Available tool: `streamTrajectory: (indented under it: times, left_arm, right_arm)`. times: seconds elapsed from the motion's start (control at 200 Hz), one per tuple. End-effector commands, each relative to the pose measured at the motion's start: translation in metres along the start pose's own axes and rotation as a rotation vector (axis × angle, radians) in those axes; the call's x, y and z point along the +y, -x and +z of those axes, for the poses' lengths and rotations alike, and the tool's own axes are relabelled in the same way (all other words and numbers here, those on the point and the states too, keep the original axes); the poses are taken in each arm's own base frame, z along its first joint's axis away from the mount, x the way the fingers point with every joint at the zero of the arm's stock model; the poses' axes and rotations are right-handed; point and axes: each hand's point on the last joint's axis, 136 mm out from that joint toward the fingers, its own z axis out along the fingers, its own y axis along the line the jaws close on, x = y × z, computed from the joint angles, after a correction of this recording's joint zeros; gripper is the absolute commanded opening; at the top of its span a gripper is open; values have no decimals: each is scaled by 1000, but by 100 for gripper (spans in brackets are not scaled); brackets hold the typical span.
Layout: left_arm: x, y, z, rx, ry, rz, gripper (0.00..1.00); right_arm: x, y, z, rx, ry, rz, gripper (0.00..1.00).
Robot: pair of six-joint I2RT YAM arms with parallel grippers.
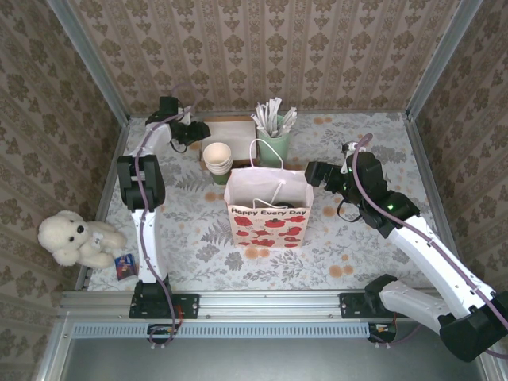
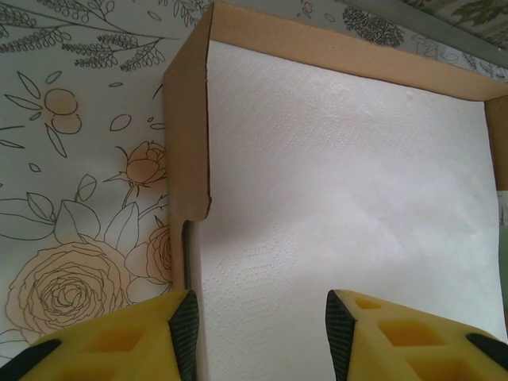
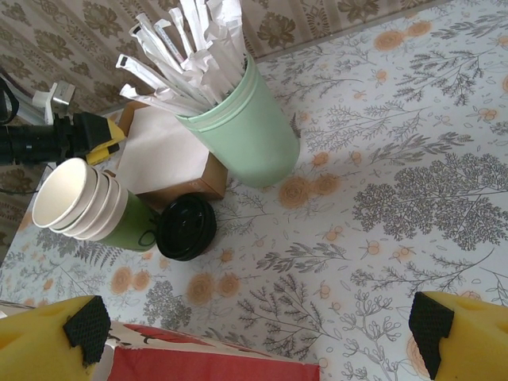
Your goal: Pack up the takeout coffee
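The bench point(image 1: 357, 230) is covered in a pale cloth printed with grey sprigs and orange flowers, and it sits inside a metal frame, closed in on three sides by walls point(image 1: 262, 48) papered in a brown damask pattern. A cream teddy bear point(image 1: 75, 238) sits off the bench's left edge with a small blue packet point(image 1: 125, 266) beside it. From above, a white paper bag point(image 1: 268, 218) with red flowers stands open in the middle, between the two arms. The left gripper point(image 2: 262, 341) is closing, its yellow fingers half open with nothing between them. Its own camera shows what the overhead view barely does: directly below and ahead of it lie white napkins point(image 2: 341, 182) in a shallow cardboard box point(image 2: 186, 143). The right gripper point(image 3: 258, 341) is released, its fingers wide apart and empty beside the bag's far right corner. Its camera picks out a stack of black cup lids, which I cannot make out from above. It sits on the bench ahead of that gripper and to the left of its centre, beyond the bag. It is close against the stack of green cups point(image 3: 83, 202) on its left, with the mint cup point(image 3: 246, 127) of wrapped straws point(image 3: 182, 40) just behind it.
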Motion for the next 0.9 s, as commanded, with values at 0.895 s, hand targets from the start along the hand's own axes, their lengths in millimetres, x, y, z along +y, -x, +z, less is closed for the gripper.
streamTrajectory:
  times: [0.895]
  left_arm:
    - [-16,-3,-5,10,-5,65,45]
  right_arm:
    - [20,12,-1,-3,86,62,100]
